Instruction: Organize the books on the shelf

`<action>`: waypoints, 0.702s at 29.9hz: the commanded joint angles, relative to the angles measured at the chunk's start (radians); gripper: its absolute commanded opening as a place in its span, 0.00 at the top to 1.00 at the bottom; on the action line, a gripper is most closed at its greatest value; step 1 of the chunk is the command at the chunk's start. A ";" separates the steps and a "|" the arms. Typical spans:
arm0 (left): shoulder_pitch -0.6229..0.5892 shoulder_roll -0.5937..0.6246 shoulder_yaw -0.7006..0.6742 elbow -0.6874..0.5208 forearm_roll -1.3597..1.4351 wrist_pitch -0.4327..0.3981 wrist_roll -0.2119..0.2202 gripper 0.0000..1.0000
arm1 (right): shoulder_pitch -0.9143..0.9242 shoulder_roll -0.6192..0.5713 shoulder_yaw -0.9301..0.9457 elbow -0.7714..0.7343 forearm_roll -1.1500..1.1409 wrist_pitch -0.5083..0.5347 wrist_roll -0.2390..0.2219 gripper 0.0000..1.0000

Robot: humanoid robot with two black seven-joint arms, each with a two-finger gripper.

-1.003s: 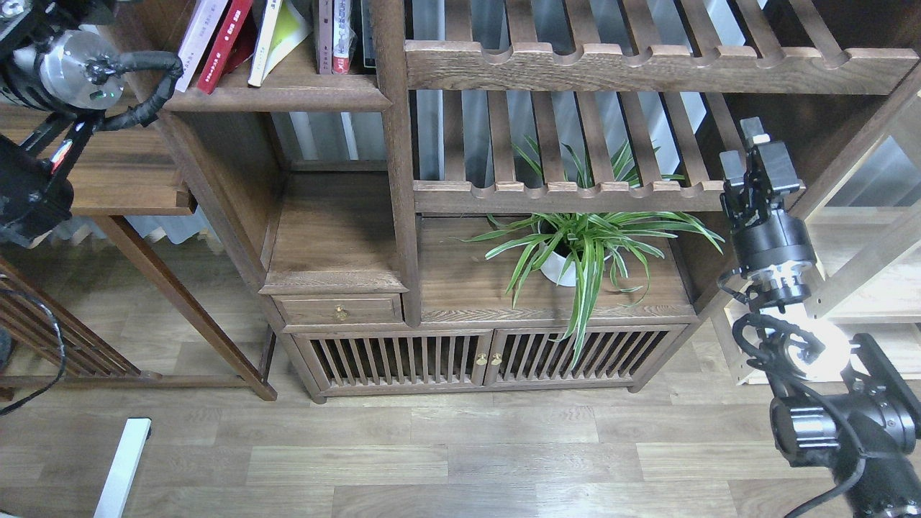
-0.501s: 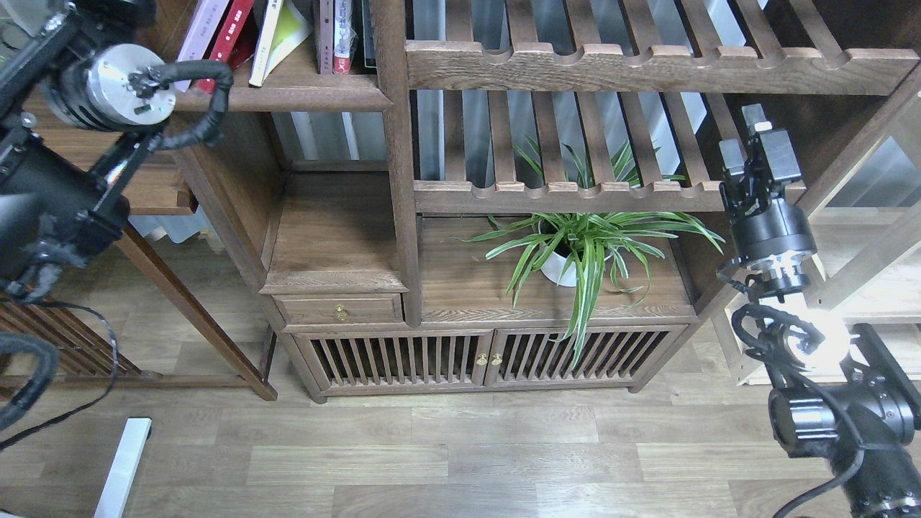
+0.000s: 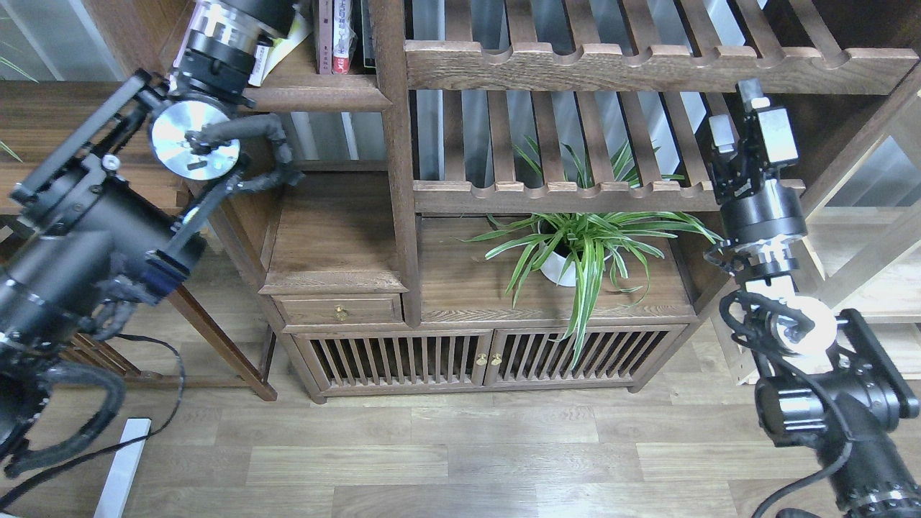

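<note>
The shelf (image 3: pixel 324 92) is the dark plank with a moulded front edge at the top left. My left arm reaches up over it, and its wrist (image 3: pixel 230 32) covers most of the books. Only a corner of the yellow-green book (image 3: pixel 286 44) shows beside the wrist. The red and pale lavender books are hidden behind the arm. My left gripper is past the top edge of the view. My right gripper (image 3: pixel 735 108) is raised at the right, in front of the slatted rack, with its two fingertips apart and nothing between them.
Thin volumes (image 3: pixel 335 36) stand at the shelf's right end against the post (image 3: pixel 392 144). Two slatted racks (image 3: pixel 647 65) fill the upper right. A potted spider plant (image 3: pixel 575 248) sits on the cabinet top (image 3: pixel 460 288). A side table (image 3: pixel 43 108) stands at the left.
My left arm has swung up and to the right, from the left edge to over the shelf, and now covers the books. My right gripper has risen a little.
</note>
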State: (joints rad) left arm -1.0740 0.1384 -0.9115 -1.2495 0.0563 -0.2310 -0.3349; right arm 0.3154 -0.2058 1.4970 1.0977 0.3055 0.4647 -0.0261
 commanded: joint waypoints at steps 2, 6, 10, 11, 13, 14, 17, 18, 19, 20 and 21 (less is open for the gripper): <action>0.020 -0.066 0.014 0.001 0.001 -0.140 0.098 0.01 | 0.028 0.032 0.000 0.016 -0.005 0.000 -0.002 0.10; 0.060 -0.115 0.017 0.001 0.002 -0.243 0.209 0.01 | 0.030 0.032 -0.003 0.027 -0.020 -0.001 -0.005 0.10; 0.085 -0.129 0.019 0.001 0.001 -0.258 0.246 0.01 | 0.030 0.045 -0.003 0.034 -0.057 -0.001 -0.005 0.10; 0.092 -0.131 0.020 -0.001 0.001 -0.258 0.247 0.01 | 0.030 0.054 -0.003 0.042 -0.065 -0.005 -0.005 0.10; 0.106 -0.129 0.026 0.001 0.002 -0.258 0.252 0.01 | 0.030 0.068 -0.003 0.054 -0.078 -0.008 -0.005 0.11; 0.118 -0.123 0.029 0.001 0.004 -0.258 0.261 0.01 | 0.030 0.080 -0.003 0.062 -0.089 -0.009 -0.005 0.11; 0.152 -0.118 0.031 -0.001 0.007 -0.258 0.284 0.01 | 0.030 0.112 -0.003 0.074 -0.126 -0.011 -0.005 0.12; 0.160 -0.114 0.031 -0.001 0.007 -0.258 0.286 0.01 | 0.030 0.121 -0.003 0.074 -0.138 -0.014 -0.005 0.12; 0.166 -0.109 0.031 0.001 0.008 -0.258 0.286 0.01 | 0.030 0.129 -0.001 0.076 -0.150 -0.017 -0.005 0.12; 0.167 -0.108 0.031 0.001 0.008 -0.258 0.287 0.01 | 0.030 0.134 -0.001 0.076 -0.158 -0.017 -0.005 0.12; 0.167 -0.106 0.031 0.001 0.008 -0.258 0.287 0.01 | 0.030 0.140 -0.001 0.077 -0.163 -0.018 -0.005 0.12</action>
State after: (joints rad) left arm -0.9146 0.0260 -0.8806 -1.2488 0.0634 -0.4887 -0.0507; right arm 0.3453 -0.0844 1.4940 1.1717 0.1652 0.4505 -0.0308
